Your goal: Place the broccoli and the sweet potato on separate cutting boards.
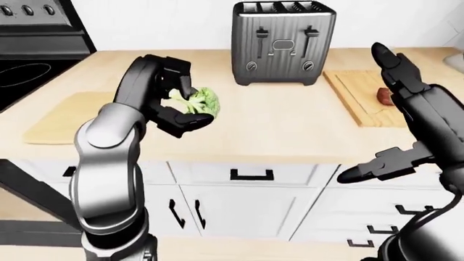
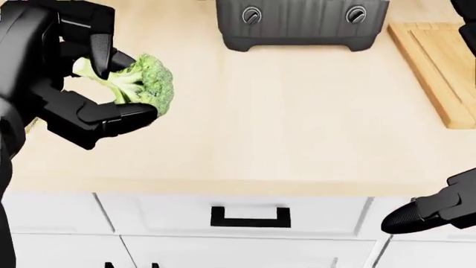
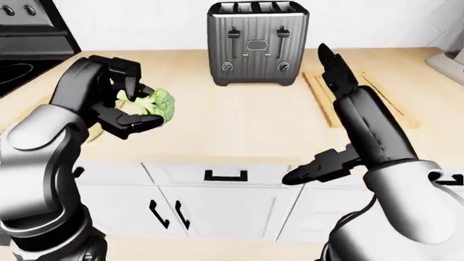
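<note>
My left hand [image 2: 111, 84] is shut on the green broccoli [image 2: 145, 84] and holds it above the counter, to the right of a pale cutting board [image 1: 65, 117] at the left of the left-eye view. A reddish sweet potato [image 1: 384, 97] lies on a second wooden cutting board [image 1: 359, 89] at the right, partly hidden behind my right hand. My right hand [image 1: 366, 114] is open and empty, with its fingers stretched upward and its thumb out over the counter's near edge.
A steel toaster [image 1: 283, 43] stands at the top middle of the counter [image 1: 290, 125], between the boards. A black stove [image 1: 29, 68] is at the far left. White drawers and cabinet doors [image 1: 250, 176] run below the counter edge.
</note>
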